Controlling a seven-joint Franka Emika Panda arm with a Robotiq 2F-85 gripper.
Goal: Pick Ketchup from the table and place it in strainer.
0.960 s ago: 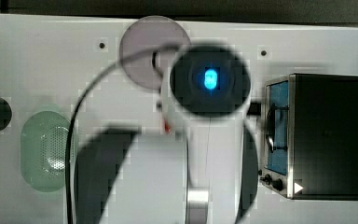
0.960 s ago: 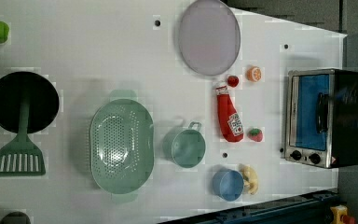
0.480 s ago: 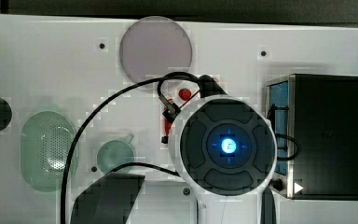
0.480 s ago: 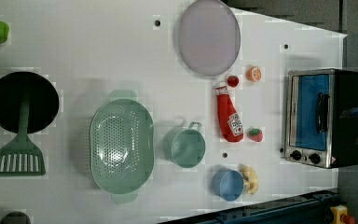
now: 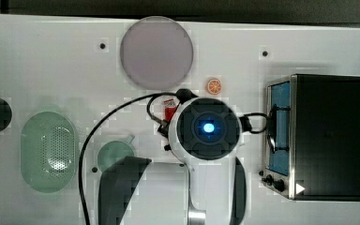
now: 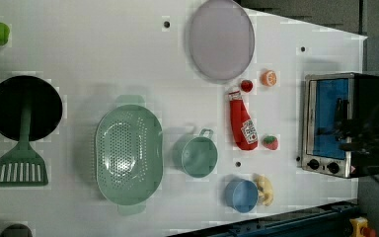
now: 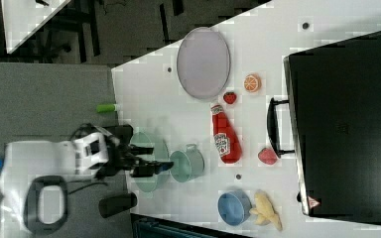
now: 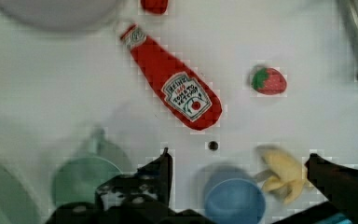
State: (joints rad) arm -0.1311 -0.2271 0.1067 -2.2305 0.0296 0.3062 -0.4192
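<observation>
Currently, running across the left view from its left side, I count on the white counter (image 6: 103, 49): a black pan (image 6: 24, 108) with a green spatula (image 6: 19, 170) below it; the strainer (image 6: 128, 154), pale green, holding nothing; a green cup (image 6: 195, 155) just beside the strainer; a lilac plate (image 6: 220, 39); a blue cup (image 6: 241, 195) with a banana (image 6: 265, 190) touching it; the ketchup (image 6: 241, 123), lying flat on the counter, cap end toward the plate, well apart from the strainer with the green cup between them; one strawberry (image 6: 246, 85) at the ketchup's cap end, another (image 6: 270, 142) beside its base; an orange slice (image 6: 268, 77); a toaster oven (image 6: 343, 123). My hand (image 8: 237, 168) hangs wide open above the counter with nothing in it, and in the wrist view the ketchup lies clear of both fingers (image 8: 165, 170).
</observation>
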